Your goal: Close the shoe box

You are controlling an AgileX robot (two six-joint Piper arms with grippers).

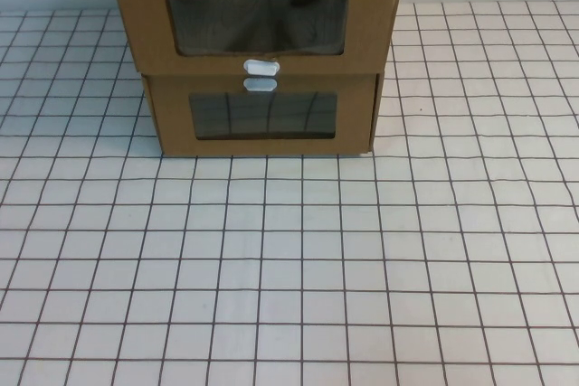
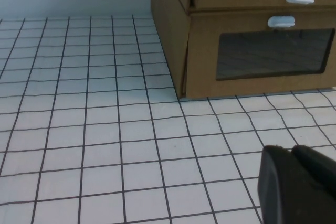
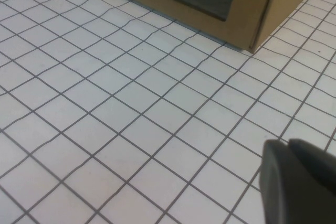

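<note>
Shoe box (image 1: 258, 15): stacked on lower box (image 1: 262, 115), at table's (image 1: 289, 268) far edge, front protruding.
Left gripper (image 2: 296, 184): only in left wrist view, well short of lower box; finger state unclear.
Right gripper (image 3: 299, 179): only in right wrist view; finger state unclear.

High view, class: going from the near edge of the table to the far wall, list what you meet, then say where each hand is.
Bare gridded table → lower cardboard box → shoe box stacked on it. Neither hand appears in the high view; the left hand and right hand each hover low over the table.

White gridded table (image 1: 289, 268) (black lines), lower cardboard box (image 1: 262, 115) at back.
</note>
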